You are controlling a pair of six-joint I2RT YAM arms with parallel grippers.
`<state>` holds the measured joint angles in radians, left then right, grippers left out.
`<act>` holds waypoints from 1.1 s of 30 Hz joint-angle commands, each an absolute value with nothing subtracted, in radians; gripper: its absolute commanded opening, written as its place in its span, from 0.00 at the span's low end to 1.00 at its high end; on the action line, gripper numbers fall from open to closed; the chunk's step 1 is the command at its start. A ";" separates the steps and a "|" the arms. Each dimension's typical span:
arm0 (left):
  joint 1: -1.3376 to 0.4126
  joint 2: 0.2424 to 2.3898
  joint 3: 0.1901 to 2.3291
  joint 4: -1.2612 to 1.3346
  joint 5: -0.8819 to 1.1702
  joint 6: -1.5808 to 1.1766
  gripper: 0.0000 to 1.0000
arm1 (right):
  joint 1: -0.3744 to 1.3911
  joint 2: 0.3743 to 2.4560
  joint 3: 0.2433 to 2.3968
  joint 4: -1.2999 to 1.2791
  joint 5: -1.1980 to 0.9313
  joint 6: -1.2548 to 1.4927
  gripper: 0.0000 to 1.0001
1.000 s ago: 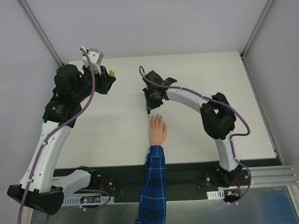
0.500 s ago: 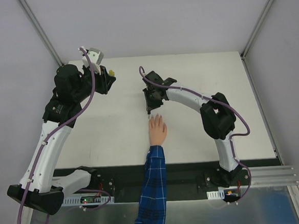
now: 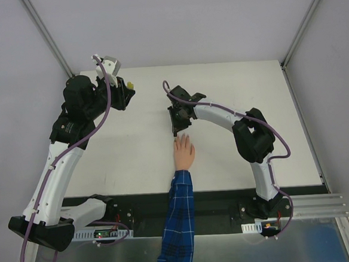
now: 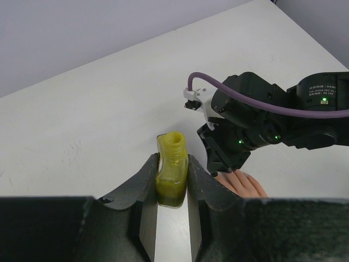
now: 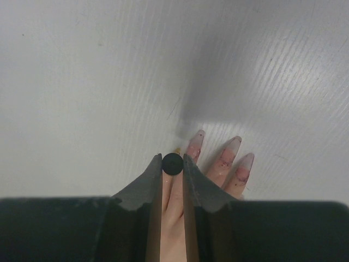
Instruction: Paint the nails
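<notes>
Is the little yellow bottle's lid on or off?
Off. Small yellow-green glass bottle in left gripper shows bare open neck; right gripper holds a round black cap.

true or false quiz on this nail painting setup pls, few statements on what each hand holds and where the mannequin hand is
1. The left hand is shut on a yellow-green polish bottle. True.
2. The bottle has its cap on. False: its neck is open.
3. The right hand grips a black brush cap close to the nails of the mannequin hand. True.
4. The mannequin hand's sleeve is red. False: it is blue plaid.
5. The mannequin hand lies at the far left corner of the table. False: it lies near the middle, with the sleeve over the near edge.
</notes>
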<state>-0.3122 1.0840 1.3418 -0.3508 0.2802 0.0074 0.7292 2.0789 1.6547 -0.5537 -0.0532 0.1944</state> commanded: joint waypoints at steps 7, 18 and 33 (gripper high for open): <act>-0.304 1.057 1.335 -0.336 0.296 0.002 0.00 | 0.735 2.080 1.686 -0.543 -0.084 0.207 0.00; -0.304 1.057 1.339 -0.334 0.301 0.003 0.00 | 0.738 2.095 1.686 -0.545 -0.080 0.207 0.00; -0.304 1.052 1.341 -0.336 0.296 0.005 0.00 | 0.723 2.114 1.730 -0.564 -0.040 0.204 0.00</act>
